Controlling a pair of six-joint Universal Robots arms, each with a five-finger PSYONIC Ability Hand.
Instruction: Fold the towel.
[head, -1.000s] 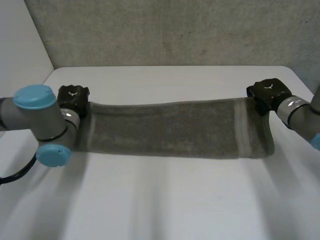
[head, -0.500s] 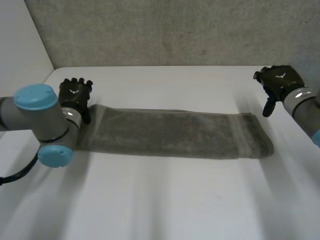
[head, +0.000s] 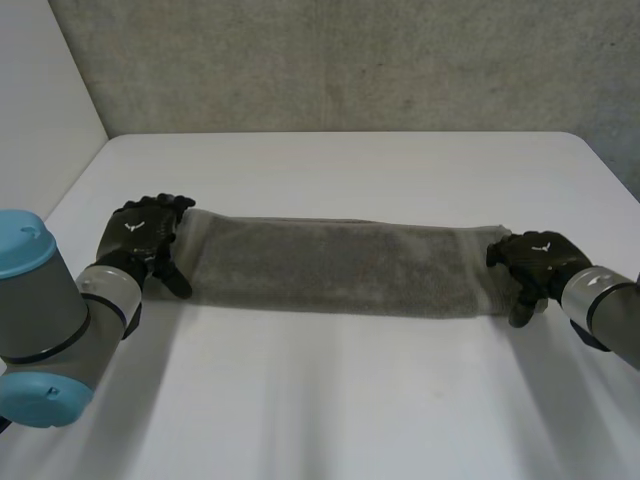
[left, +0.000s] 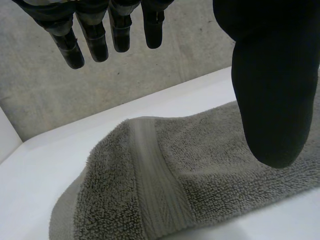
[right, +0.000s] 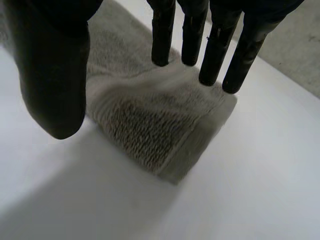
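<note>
Presently the towel (head: 340, 268) lies as a long strip across the table (head: 330, 400), awaiting its next fold; left hand (head: 145, 235) and right hand (head: 535, 262) hover at its ends, fingers straight, holding nothing, so one must likely pinch an end.

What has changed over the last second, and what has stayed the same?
The left robot hand and right robot hand left the towel's far corners, lifted away, then came back nearer, open over its two ends. The strip narrowed slightly; it stays stretched across the table.
</note>
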